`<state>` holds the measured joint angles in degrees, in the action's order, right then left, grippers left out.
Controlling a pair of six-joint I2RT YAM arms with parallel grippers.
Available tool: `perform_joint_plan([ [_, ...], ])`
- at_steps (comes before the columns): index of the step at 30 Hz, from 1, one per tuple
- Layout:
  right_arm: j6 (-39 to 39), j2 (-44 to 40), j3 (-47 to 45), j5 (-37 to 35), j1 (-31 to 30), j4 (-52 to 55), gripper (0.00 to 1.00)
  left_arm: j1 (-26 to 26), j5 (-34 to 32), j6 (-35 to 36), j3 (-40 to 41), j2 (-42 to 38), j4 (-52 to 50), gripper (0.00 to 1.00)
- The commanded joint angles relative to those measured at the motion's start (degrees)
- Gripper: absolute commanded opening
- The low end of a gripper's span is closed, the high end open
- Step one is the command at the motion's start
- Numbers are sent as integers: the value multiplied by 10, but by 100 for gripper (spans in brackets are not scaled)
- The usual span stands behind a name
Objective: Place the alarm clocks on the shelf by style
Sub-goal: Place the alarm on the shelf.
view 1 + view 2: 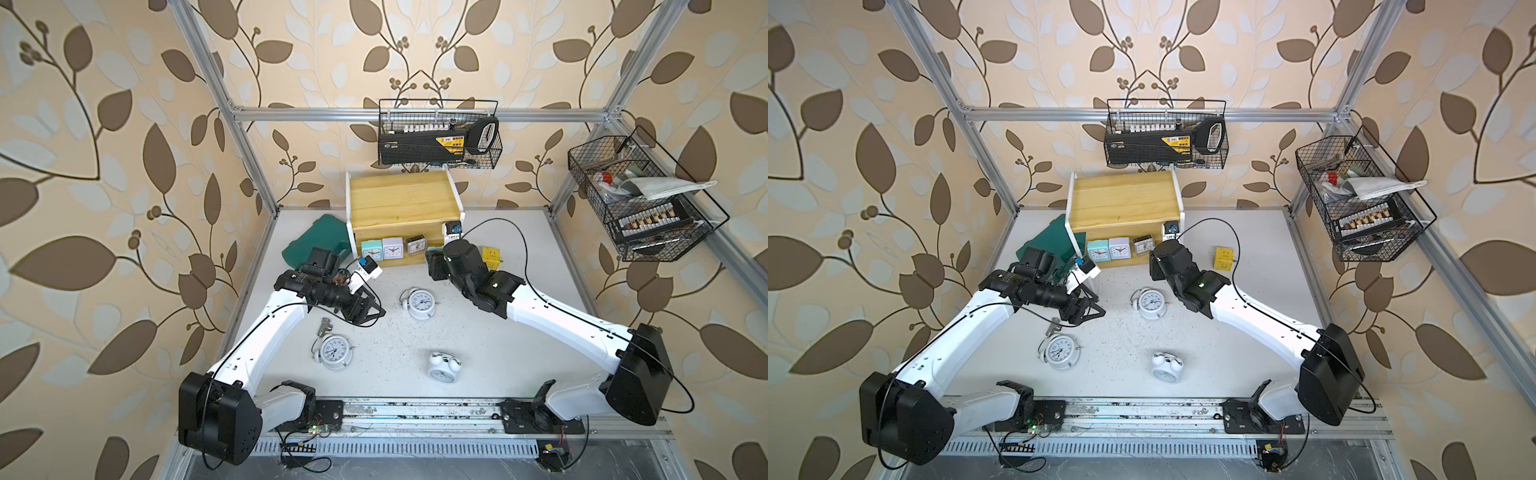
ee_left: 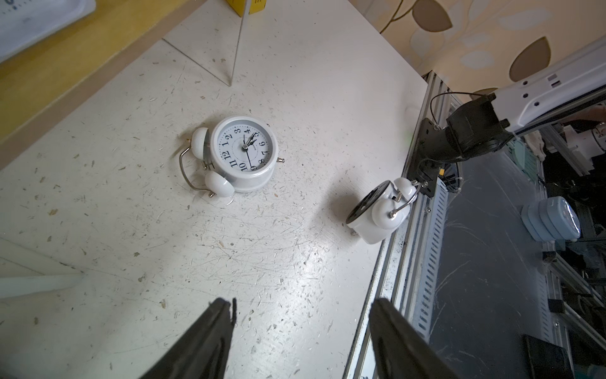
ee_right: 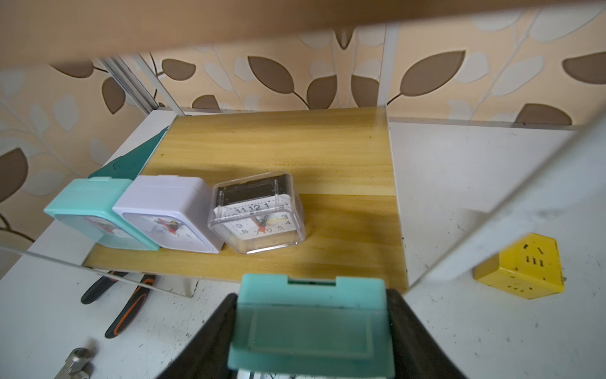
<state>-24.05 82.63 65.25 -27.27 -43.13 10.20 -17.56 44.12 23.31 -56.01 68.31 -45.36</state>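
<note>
Left gripper [image 2: 301, 328] hovers over the table [image 1: 498, 353], jaws apart and empty. Three round white clocks [image 1: 332, 352] [image 1: 420, 303] [image 1: 444, 365] sit on the table. The shelf [image 1: 403, 195] holds a mint clock [image 1: 369, 250], lilac clock [image 1: 392, 248] and grey clock [image 1: 414, 246] in a row on its lower board. Right gripper [image 3: 311, 297] clamps a second mint clock [image 3: 311, 328] at that board's front edge.

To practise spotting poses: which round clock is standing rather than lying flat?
The clock nearest the front rail: it stands upright, while the other two lie dial-up.
</note>
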Motion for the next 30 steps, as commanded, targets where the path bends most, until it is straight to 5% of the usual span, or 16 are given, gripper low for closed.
perform_joint_plan([
  [1,14,16,27,-43,1,-29,37,7,22,2,-7,-9,-2,70],
  [30,25,96,64,-132,3,-38,42,10,24,8,-3,-15,-4,69],
])
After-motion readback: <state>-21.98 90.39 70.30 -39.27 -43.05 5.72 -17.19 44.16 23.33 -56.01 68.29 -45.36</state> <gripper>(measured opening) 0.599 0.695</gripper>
